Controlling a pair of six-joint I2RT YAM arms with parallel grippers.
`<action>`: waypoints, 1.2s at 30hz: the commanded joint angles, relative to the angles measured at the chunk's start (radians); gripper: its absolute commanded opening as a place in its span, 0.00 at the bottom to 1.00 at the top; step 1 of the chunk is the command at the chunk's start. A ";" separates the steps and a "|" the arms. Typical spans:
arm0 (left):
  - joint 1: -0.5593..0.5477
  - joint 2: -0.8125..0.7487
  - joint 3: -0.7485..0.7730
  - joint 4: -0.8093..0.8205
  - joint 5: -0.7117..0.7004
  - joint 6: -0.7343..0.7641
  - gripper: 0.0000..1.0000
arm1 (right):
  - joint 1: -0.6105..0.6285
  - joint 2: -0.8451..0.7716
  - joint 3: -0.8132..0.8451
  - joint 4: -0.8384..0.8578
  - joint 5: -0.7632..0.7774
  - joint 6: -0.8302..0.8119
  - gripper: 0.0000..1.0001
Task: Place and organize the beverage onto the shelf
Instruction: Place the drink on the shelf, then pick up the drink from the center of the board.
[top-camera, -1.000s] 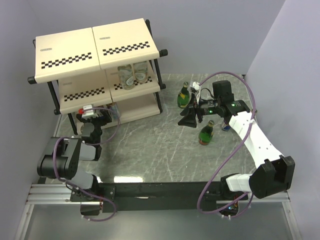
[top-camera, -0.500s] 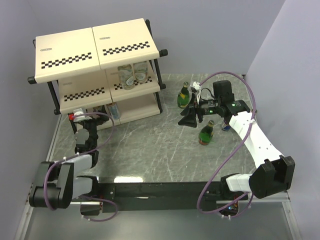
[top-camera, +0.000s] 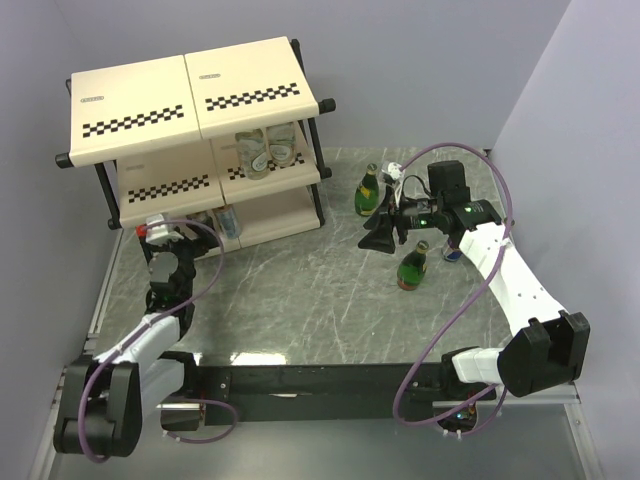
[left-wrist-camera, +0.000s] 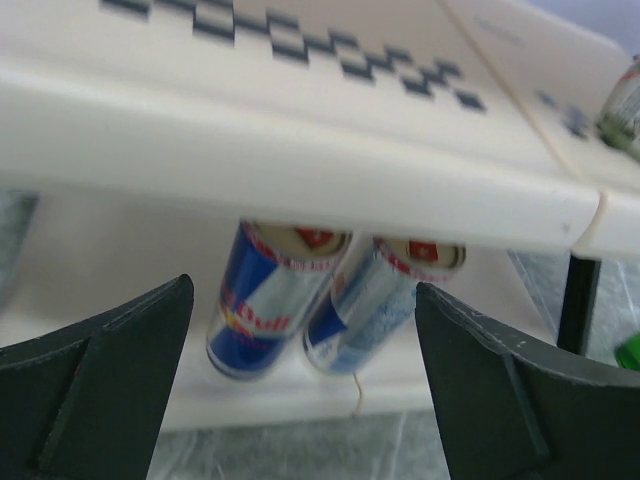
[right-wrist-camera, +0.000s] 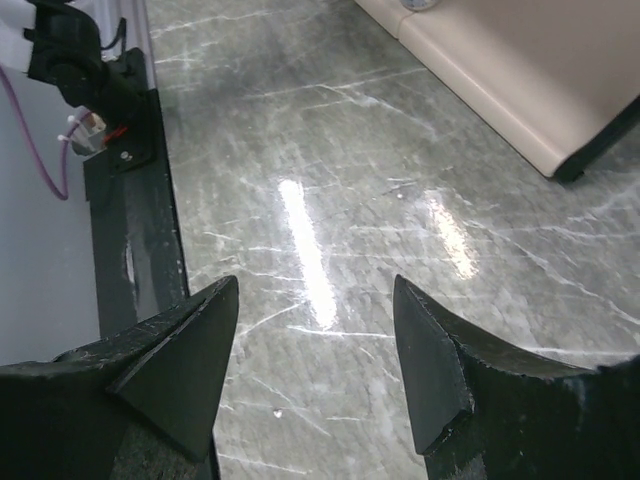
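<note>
The shelf stands at the back left, with two clear bottles on its middle tier. In the left wrist view two blue-silver cans stand side by side on the bottom tier, under the middle panel. My left gripper is open and empty, a short way in front of them; from above it sits at the rack's lower left. Two green bottles stand on the table at the right. My right gripper hangs open and empty between them, over bare marble.
The rack's black frame post stands right of the cans. A small blue and red thing peeks out beside the right arm. The shelf's corner and the left arm's base show in the right wrist view.
My left gripper has drawn back a little from the bottom tier and its jaws have spread wider; that arm's elbow has dropped toward the near edge. The right arm has not moved.
</note>
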 joint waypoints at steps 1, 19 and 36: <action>-0.005 -0.066 0.026 -0.135 0.037 -0.061 0.97 | -0.014 -0.007 0.010 0.000 0.032 -0.028 0.70; -0.006 -0.399 0.120 -0.621 0.355 -0.295 0.96 | -0.230 -0.121 0.082 0.019 0.427 0.119 0.70; -0.005 -0.447 0.428 -1.017 0.699 -0.099 1.00 | -0.339 0.111 0.349 -0.440 0.819 -0.064 0.68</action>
